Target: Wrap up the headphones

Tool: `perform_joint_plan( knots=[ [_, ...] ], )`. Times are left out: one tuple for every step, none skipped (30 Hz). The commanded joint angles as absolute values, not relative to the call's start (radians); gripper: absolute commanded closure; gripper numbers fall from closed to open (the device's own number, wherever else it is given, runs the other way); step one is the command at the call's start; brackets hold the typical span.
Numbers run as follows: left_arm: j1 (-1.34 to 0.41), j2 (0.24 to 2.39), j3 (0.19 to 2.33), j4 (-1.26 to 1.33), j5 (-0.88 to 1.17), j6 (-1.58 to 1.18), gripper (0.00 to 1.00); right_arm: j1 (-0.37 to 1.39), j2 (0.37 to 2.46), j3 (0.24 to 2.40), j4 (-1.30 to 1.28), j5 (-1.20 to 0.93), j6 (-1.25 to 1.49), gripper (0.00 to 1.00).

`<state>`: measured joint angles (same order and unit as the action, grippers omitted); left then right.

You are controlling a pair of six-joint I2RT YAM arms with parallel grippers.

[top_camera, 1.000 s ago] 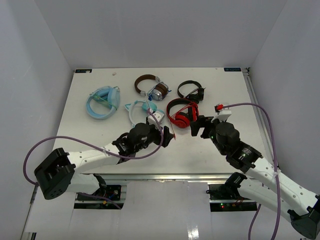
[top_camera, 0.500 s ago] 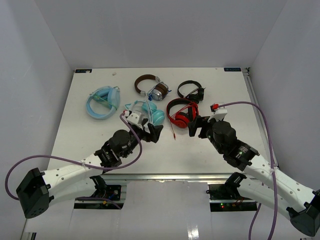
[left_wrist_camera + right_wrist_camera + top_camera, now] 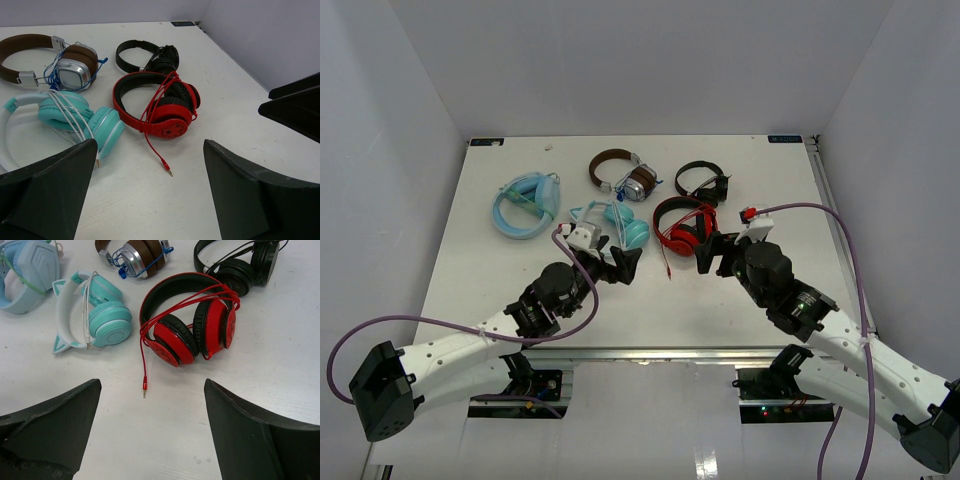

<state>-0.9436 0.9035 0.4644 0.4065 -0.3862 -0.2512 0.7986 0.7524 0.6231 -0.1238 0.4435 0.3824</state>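
Red headphones (image 3: 682,226) flat on the white counter (image 3: 500,270), thin red cable (image 3: 150,347) looped over band and cups, plug end trailing free on the near side. Left hand (image 3: 620,264) near-left of the headphones, jaws spread wide, gripping nothing. Right hand (image 3: 715,252) near-right of them, likewise wide open and empty. Teal headphones (image 3: 620,228) just to their left.

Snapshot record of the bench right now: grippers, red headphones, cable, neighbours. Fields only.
left gripper: open, empty, facing the plug
right gripper: open, empty, just short of the plug
red headphones: lying on the table, held by neither gripper
cable: looped across headband and ear cups, short tail trailing off
plug: loose on the table, pointing toward the arms
neighbours: teal headphones on its left, black headphones close behind
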Motion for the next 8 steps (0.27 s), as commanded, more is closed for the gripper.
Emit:
perform_joint_plan(
  knots=[
    [-0.948,0.89,0.454,0.437,-0.406,-0.247,0.02,0.796,0.762,0.632,-0.081,0.439,0.365,0.1],
    [-0.948,0.891,0.454,0.439,-0.406,-0.248,0.02,0.796,0.762,0.633,-0.081,0.438,0.365,0.1],
    [-0.948,0.893,0.454,0.44,-0.407,-0.248,0.02,0.796,0.762,0.633,-0.081,0.437,0.365,0.1],
    [-0.948,0.895,0.454,0.44,-0.407,-0.249,0.02,0.796,0.76,0.632,-0.08,0.437,0.364,0.1],
    [-0.948,0.896,0.454,0.44,-0.408,-0.249,0.02,0.798,0.758,0.632,-0.08,0.437,0.364,0.1],
    [-0.948,0.897,0.454,0.44,-0.409,-0.249,0.02,0.796,0.755,0.631,-0.081,0.439,0.364,0.1],
    [-0.948,0.897,0.454,0.439,-0.41,-0.249,0.02,0.796,0.753,0.629,-0.08,0.439,0.362,0.1],
    [-0.948,0.896,0.455,0.437,-0.407,-0.25,0.02,0.796,0.752,0.628,-0.081,0.437,0.363,0.1]
  ],
)
